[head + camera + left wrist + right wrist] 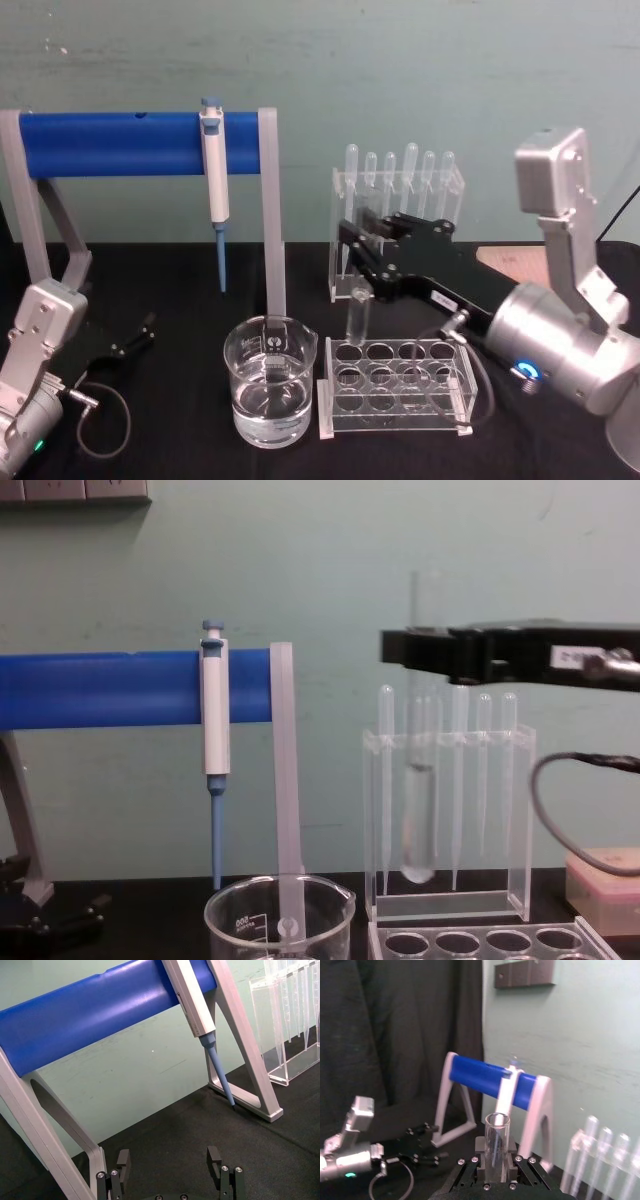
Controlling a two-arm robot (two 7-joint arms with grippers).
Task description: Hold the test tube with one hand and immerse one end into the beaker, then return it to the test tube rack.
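Observation:
My right gripper point(362, 285) is shut on the test tube point(356, 318), a clear glass tube held upright. In the chest view the test tube point(418, 810) hangs from the right gripper point(420, 648), its round bottom above the left end of the tube rack point(480, 942). The open rim of the test tube point(497, 1140) shows between the jaws of the right gripper point(496, 1161). The beaker point(270, 392), holding clear liquid, stands left of the rack and apart from the tube; its rim point(280, 910) shows low in the chest view. My left gripper point(135, 335) rests open at the far left, also seen as left gripper point(169, 1162).
A blue bar on a grey frame point(270, 220) carries a white-and-blue pipettor point(214, 170) just behind the beaker. A clear stand of bulb-topped pipettes point(400, 200) is behind the right gripper. The clear tube rack point(395, 388) lies right of the beaker. A pink-topped box point(605, 870) sits far right.

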